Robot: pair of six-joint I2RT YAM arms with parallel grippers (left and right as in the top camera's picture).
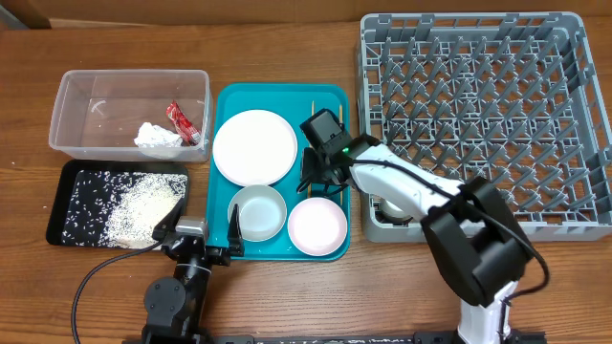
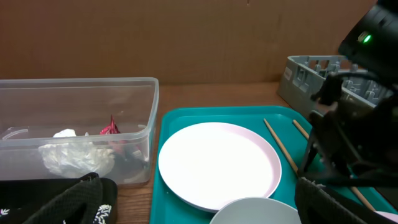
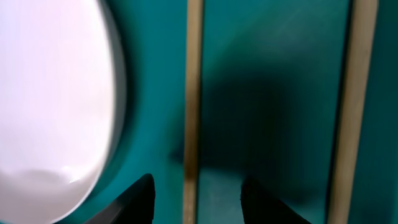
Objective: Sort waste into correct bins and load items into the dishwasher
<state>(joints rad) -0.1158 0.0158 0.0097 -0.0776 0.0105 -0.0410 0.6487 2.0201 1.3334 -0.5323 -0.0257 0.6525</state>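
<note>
My right gripper (image 1: 320, 182) is open and low over the teal tray (image 1: 229, 105). In the right wrist view its fingertips (image 3: 197, 186) straddle one pale chopstick (image 3: 193, 93). The second chopstick (image 3: 357, 93) lies to the right and the white plate's edge (image 3: 56, 93) to the left. The plate (image 1: 254, 146) and two white bowls (image 1: 258, 212) (image 1: 317, 226) sit on the teal tray. My left gripper (image 1: 204, 229) is open and empty at the tray's front left. The clear tub (image 1: 76, 91) holds the red wrapper (image 1: 181, 119) and tissue wad (image 1: 156, 138). Rice (image 1: 143, 205) lies in the black tray (image 1: 59, 201).
The grey dish rack (image 1: 483, 115) fills the right side. Something white (image 1: 390, 205) sits at its front-left corner under my right arm; I cannot tell what it is. The left wrist view shows the tub (image 2: 74, 93), plate (image 2: 217, 165), chopsticks (image 2: 280, 146) and right arm (image 2: 354, 124).
</note>
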